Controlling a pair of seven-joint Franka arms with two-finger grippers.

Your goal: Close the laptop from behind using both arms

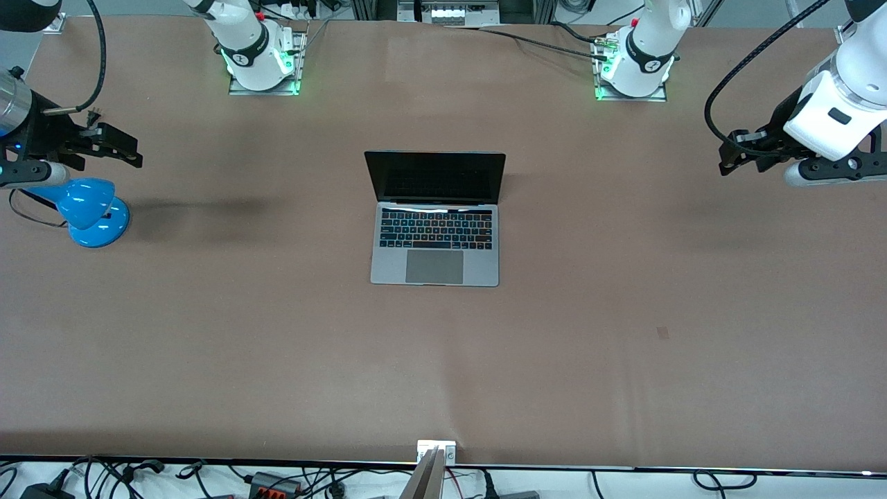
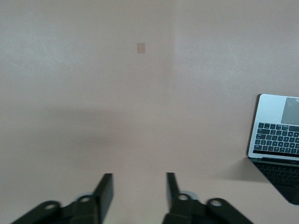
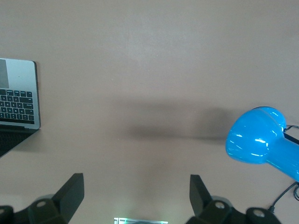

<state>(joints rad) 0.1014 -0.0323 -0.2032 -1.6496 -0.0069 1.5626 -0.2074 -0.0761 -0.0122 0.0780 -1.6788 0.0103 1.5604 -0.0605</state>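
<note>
The silver-grey laptop stands open in the middle of the table, its black screen upright and facing the front camera, keyboard and trackpad showing. My left gripper hangs open and empty over the table at the left arm's end, well away from the laptop. In the left wrist view its fingers stand apart and the laptop shows at the edge. My right gripper hangs open and empty over the right arm's end. In the right wrist view its fingers are wide apart and the laptop's corner shows.
A blue desk lamp sits under my right gripper at the right arm's end; it also shows in the right wrist view. The arm bases stand along the table's edge farthest from the front camera. A small dark patch marks the table.
</note>
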